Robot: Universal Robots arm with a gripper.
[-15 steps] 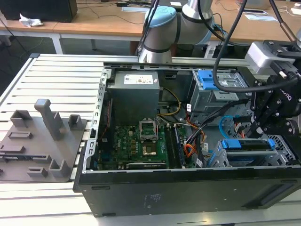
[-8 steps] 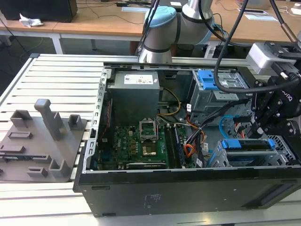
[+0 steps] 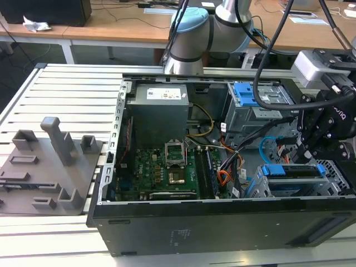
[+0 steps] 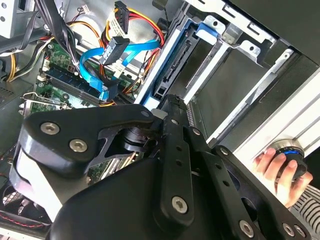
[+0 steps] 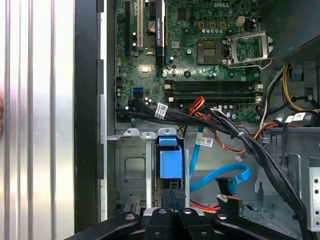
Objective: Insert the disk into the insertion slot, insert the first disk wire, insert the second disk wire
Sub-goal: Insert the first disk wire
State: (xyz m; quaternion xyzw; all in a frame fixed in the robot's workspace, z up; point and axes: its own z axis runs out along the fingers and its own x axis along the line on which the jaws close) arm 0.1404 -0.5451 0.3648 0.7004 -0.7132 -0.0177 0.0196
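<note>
One disk [image 5: 170, 161] is seen edge-on, set within the slot [image 5: 131, 167]. The gripper [image 5: 176, 200] is held right at its near edge; the disk is not clamped.

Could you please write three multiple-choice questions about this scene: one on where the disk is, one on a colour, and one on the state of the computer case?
1. In the exterior view, where is the disk relative to the case?
A) outside it, at the exterior view's left
B) inside it, at the exterior view's right end
C) outside it, behind it

2. In the first wrist view, what colour is the flat cable near the disk?
A) blue
B) green
C) white

3. How is the case?
A) closed on all sides
B) open, with the motherboard exposed
C) wrapped in foil

Answers:
1. B, the disk's blue frame stands within the case walls at that end.
2. A, the cable is bright blue.
3. B, the motherboard is in plain sight.
</note>
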